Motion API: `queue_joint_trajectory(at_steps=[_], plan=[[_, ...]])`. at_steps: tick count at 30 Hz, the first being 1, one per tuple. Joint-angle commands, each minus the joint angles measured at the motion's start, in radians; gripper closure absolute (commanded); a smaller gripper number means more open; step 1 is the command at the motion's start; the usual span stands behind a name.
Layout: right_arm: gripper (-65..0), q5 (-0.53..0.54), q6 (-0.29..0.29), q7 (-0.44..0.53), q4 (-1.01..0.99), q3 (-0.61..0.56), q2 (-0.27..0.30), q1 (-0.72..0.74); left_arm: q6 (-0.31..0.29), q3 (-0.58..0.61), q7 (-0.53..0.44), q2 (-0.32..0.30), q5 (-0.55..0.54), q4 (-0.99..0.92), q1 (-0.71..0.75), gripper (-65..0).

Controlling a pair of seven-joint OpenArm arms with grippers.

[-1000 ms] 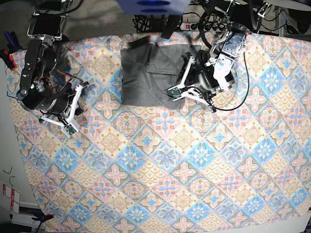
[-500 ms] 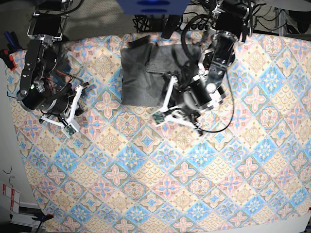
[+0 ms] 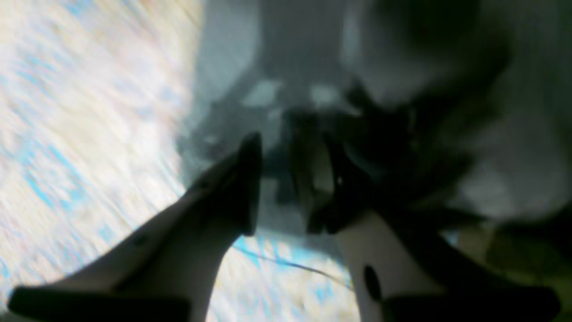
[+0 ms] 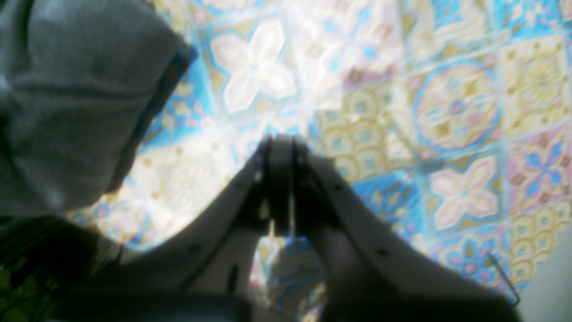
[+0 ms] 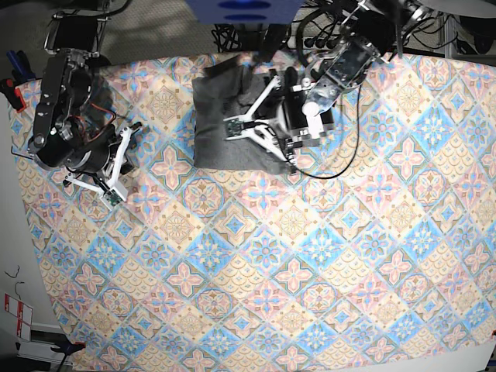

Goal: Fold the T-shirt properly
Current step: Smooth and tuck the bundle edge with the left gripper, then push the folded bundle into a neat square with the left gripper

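The grey T-shirt (image 5: 221,108) lies as a folded, roughly square bundle at the back middle of the patterned tablecloth (image 5: 271,256). My left arm (image 5: 302,108) reaches over the shirt's right half and hides it. In the blurred left wrist view, my left gripper (image 3: 281,152) has its jaws a little apart above grey T-shirt cloth (image 3: 232,67). Whether it pinches any cloth I cannot tell. My right gripper (image 4: 280,143) is shut on nothing above the tablecloth (image 4: 447,112). The T-shirt's edge (image 4: 67,103) lies off to the left in its wrist view.
My right arm (image 5: 74,147) hovers over the tablecloth's left side, apart from the shirt. Cables and a power strip (image 5: 310,37) run along the back edge, beside a blue object (image 5: 244,8). Small tools (image 5: 12,77) lie off the cloth's left edge.
My left arm has swung from the shirt's lower right corner, out over the tablecloth, then back up across the shirt's middle. My right arm has barely moved.
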Motion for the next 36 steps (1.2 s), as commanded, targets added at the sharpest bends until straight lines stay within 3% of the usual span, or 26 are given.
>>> queue_joint_trajectory(at_steps=[1, 5, 9, 13, 24, 31, 36], plan=[[-0.2, 0.009, 0.002, 0.016, 0.016, 0.005, 0.012, 0.017, 0.002, -0.002, -0.01, -0.023, -0.014, 0.047, 0.005, -14.0], [-0.2, 0.009, 0.002, 0.016, 0.014, 0.007, 0.012, 0.017, 0.002, 0.006, -0.066, -0.136, -0.085, 0.094, 0.059, -14.1], [-0.2, 0.009, 0.002, 0.016, 0.013, 0.001, 0.011, 0.019, 0.002, -0.018, -0.125, -0.196, -0.112, 0.097, 0.1, -14.0], [-0.2, 0.009, 0.002, 0.016, 0.013, 0.001, -0.014, 0.019, 0.002, -0.101, -0.128, -0.187, -0.123, 0.104, 0.156, -14.0], [-0.2, 0.009, 0.002, 0.016, 0.011, 0.005, -0.015, 0.014, 0.002, -0.203, -0.129, -0.184, -0.117, 0.153, 0.377, -13.8], [-0.2, 0.009, 0.002, 0.016, 0.011, 0.001, -0.015, 0.014, 0.002, -0.37, -0.123, -0.153, -0.108, 0.137, 0.407, -7.5], [-0.2, 0.009, 0.002, 0.016, 0.011, -0.001, -0.017, 0.011, 0.002, -0.382, -0.129, -0.153, -0.108, 0.114, 0.398, -7.4]])
